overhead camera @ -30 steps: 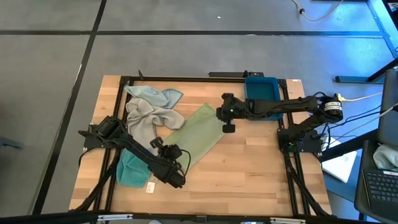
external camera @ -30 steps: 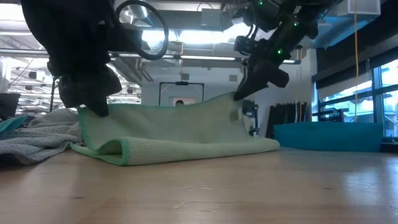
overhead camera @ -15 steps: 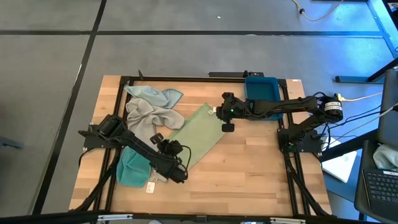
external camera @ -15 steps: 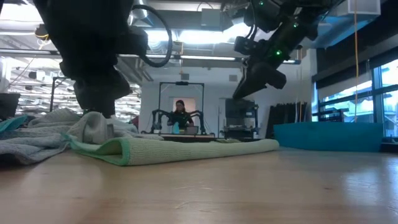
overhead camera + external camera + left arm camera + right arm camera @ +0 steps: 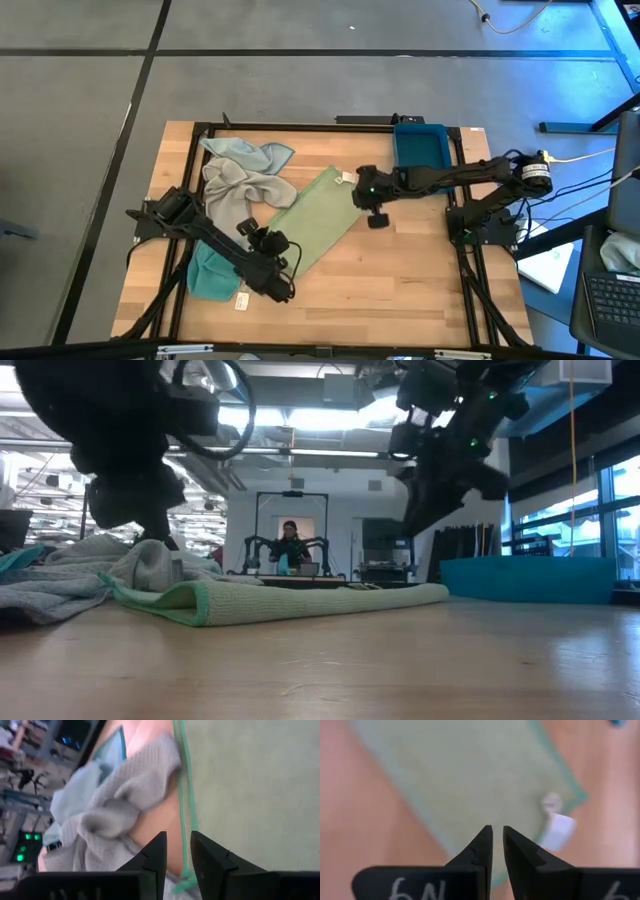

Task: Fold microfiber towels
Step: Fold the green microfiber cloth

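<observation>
A pale green towel [image 5: 322, 215] lies folded and flat on the table's middle, its rolled fold [image 5: 190, 600] toward the near right. Its white tag [image 5: 559, 827] sits at the far corner. A grey towel [image 5: 240, 190] is heaped against its left edge, with a pale blue towel [image 5: 245, 152] behind that and a teal towel [image 5: 208, 272] at the near left. My left gripper [image 5: 178, 842] hovers open over the green towel's left hem beside the grey heap [image 5: 125, 795]. My right gripper [image 5: 497, 832] hangs above the green towel's right corner [image 5: 375, 218], its fingers a narrow gap apart and holding nothing.
A blue plastic tray [image 5: 420, 142] stands at the far right of the table. A small white tag [image 5: 241, 300] lies at the near edge by the teal towel. Bare wood stretches across the near right of the table [image 5: 400, 280].
The green towel's upper edge, held up between both grippers a second ago, has dropped from them and lies flat on the lower layer. My right gripper has then shifted toward the table's near right, away from the towel's far corner.
</observation>
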`<state>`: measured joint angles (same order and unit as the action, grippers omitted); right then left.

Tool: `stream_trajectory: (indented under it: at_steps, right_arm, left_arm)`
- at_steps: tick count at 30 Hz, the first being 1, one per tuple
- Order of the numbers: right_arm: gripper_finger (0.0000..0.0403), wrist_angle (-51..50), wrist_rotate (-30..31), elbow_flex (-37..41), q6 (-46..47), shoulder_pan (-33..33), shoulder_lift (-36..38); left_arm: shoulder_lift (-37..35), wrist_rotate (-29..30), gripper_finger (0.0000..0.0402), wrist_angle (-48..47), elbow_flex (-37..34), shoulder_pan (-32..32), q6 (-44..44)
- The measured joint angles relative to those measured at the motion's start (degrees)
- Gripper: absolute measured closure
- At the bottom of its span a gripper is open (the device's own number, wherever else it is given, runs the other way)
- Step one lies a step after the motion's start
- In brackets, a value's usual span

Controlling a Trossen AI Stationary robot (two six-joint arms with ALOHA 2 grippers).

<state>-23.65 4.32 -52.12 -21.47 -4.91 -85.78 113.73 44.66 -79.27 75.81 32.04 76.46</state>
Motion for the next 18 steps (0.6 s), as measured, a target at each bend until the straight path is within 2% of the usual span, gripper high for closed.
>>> stream_trajectory:
  at_steps: [3, 6, 13, 16, 18]
  right_arm:
    - [0.0354, -0.63, -3.55, 0.0, 0.22, 2.89, 0.0]
    - [0.0354, -2.62, -7.39, 0.0, 1.92, 6.12, 0.0]
    - [0.0354, -11.28, -8.5, 0.0, 2.14, 13.31, 0.0]
    - [0.0354, -11.61, -8.07, 0.0, 2.7, 15.21, 0.0]
    - [0.0354, -10.81, -8.3, 0.0, 3.96, 16.46, 0.0]
  left_arm:
    - [0.0, 5.14, 0.0323, 1.3, 0.0, -0.12, 2.28]
    - [-0.18, 5.82, 0.0321, 5.59, 0.0, -0.46, 0.91]
    - [-0.37, 6.23, 0.0319, 21.26, 1.91, 3.17, -23.17]
    - [-0.37, 6.64, 0.0318, 30.02, 2.76, 4.31, -33.8]
    - [-0.37, 7.93, 0.0315, 34.73, 2.82, 4.31, -37.33]
